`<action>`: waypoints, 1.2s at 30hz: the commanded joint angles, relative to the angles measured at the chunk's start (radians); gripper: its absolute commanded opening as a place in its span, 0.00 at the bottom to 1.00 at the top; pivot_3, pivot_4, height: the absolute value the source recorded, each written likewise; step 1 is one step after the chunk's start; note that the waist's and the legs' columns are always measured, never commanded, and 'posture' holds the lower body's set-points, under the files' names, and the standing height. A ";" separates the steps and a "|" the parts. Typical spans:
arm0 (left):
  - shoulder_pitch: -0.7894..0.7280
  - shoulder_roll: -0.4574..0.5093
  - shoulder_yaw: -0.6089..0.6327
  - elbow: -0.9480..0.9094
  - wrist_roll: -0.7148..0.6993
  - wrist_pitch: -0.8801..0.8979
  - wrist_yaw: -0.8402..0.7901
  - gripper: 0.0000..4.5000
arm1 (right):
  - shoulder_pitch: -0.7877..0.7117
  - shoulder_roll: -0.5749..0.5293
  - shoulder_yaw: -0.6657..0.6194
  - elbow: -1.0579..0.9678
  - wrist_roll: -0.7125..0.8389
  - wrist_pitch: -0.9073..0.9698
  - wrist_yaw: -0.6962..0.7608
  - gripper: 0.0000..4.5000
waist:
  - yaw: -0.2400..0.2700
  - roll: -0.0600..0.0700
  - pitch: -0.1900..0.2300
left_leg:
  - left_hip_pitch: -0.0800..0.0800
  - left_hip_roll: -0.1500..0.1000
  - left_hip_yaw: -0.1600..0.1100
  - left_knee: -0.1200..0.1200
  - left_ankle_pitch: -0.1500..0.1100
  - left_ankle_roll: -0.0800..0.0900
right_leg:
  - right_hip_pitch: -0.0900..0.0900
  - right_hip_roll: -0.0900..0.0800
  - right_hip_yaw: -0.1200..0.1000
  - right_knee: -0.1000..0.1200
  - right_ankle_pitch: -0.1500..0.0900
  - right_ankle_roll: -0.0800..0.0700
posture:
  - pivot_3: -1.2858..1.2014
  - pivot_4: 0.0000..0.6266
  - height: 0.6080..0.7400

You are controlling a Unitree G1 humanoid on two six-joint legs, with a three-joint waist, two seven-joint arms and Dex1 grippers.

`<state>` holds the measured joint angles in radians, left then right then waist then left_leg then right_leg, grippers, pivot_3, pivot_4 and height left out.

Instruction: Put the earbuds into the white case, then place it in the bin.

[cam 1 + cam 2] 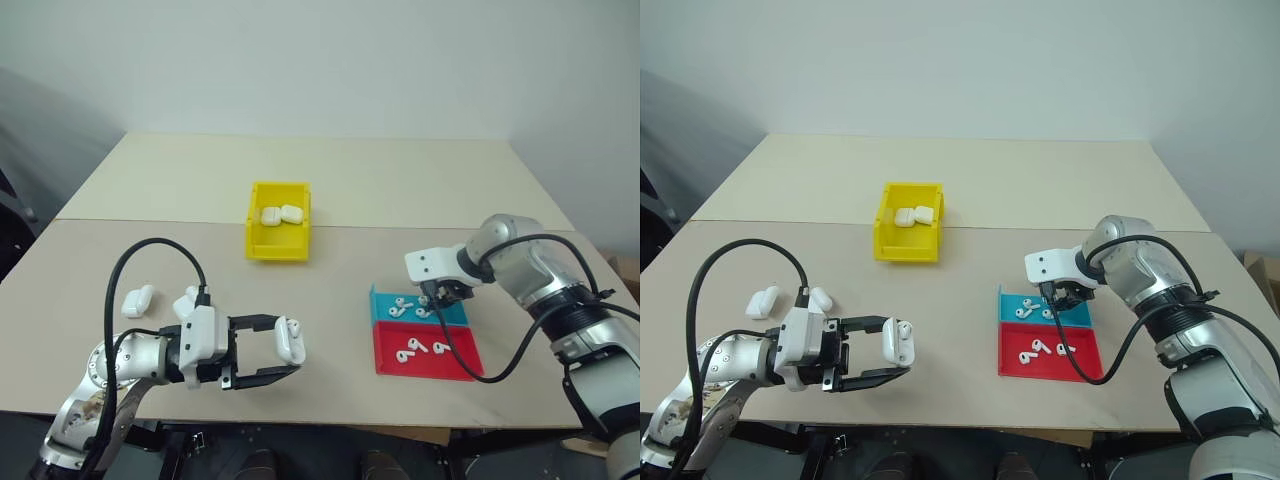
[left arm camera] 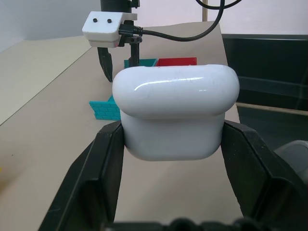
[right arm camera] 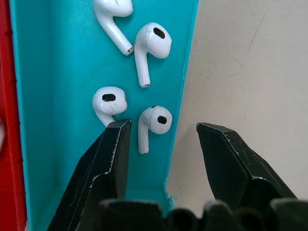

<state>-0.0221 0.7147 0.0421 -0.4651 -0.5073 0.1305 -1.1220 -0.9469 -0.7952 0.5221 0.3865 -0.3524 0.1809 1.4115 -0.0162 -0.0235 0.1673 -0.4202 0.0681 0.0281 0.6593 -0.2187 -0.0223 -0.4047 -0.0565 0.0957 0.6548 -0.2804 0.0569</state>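
Left gripper (image 1: 283,353) clamps a case (image 1: 290,339) near the desk's front edge; right gripper (image 3: 163,132), fingers apart, hovers over tray-held earbuds (image 3: 153,120).

A blue tray (image 1: 455,315) touches a red tray (image 1: 460,362) (both shallow).

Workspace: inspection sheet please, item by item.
Surface: beige table, seam across it.
Job's things: white case in left gripper, lid open; earbuds in blue tray; more in red tray; yellow bin holds two cases.
Clutter: spare cases at the robot's left.
Grippers: left shut on case; right gripper open over blue tray's edge.
Cables: black, looping off both wrists.
Surroundings: plain wall.
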 commanded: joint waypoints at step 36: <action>-0.030 -0.002 -0.006 -0.010 0.018 -0.017 0.009 0.61 | 0.013 -0.003 -0.023 -0.011 -0.024 -0.049 0.001 0.36 | 0.000 0.000 0.000 | 0.001 0.000 0.000 0.000 0.000 0.000 | 0.001 0.000 0.000 0.001 0.000 0.000 | 0.52 0.24 1.00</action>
<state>-0.0417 0.7144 0.0328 -0.4583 -0.4872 0.1305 -1.1190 -0.9349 -0.7842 0.5210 0.3986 -0.3723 0.1479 1.4117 -0.0160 -0.0234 0.1673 -0.4193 0.0681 0.0281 0.6597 -0.2187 -0.0223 -0.4041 -0.0564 0.0958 0.6556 -0.2804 0.0569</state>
